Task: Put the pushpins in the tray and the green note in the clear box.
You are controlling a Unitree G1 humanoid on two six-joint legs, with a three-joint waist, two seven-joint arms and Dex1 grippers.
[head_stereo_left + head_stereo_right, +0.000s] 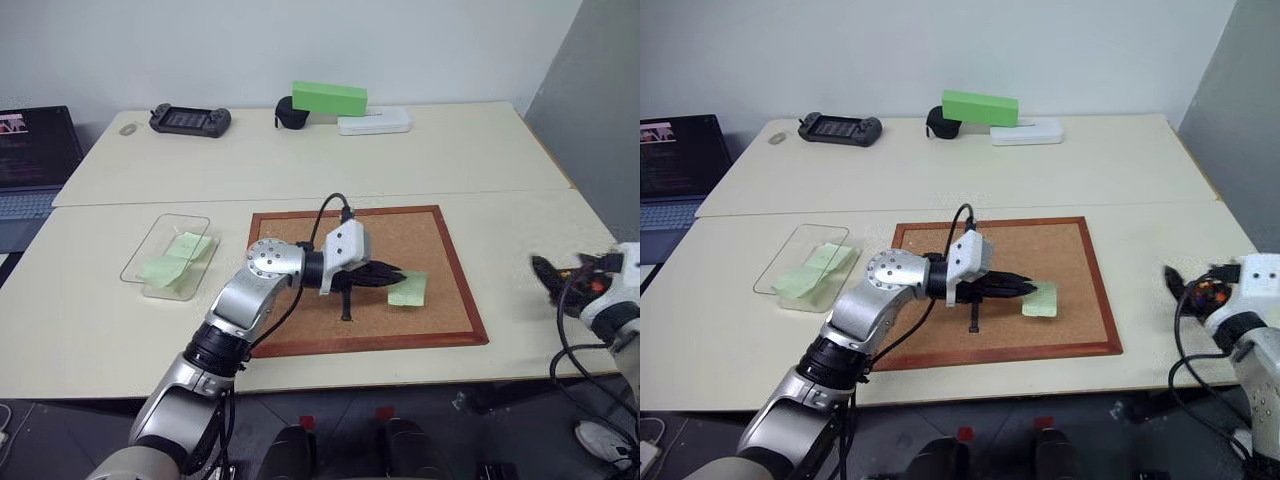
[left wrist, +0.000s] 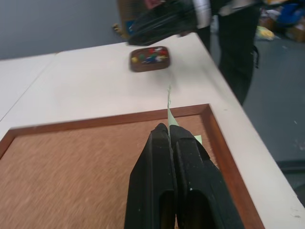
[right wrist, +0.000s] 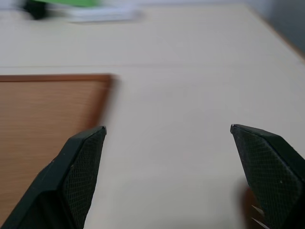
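Green note (image 1: 408, 289): pale slip over right part of cork board (image 1: 440, 235), one edge pinched by your left gripper (image 1: 396, 275), fingers pressed together, paper standing edge-on past their tips. Clear box (image 1: 150, 245): shallow, transparent, left of board, already holding green slips (two, as far as you can tell). Tray (image 2: 150, 58): small reddish-brown dish on table beyond board's edge, mixed-colour pushpins (image 2: 148, 57) heaped inside.

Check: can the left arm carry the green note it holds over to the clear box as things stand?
Probably yes. The left gripper is shut on the green note above the cork board. The clear box lies open-topped on the arm's own side, with only bare table between. Green slips already lie inside.
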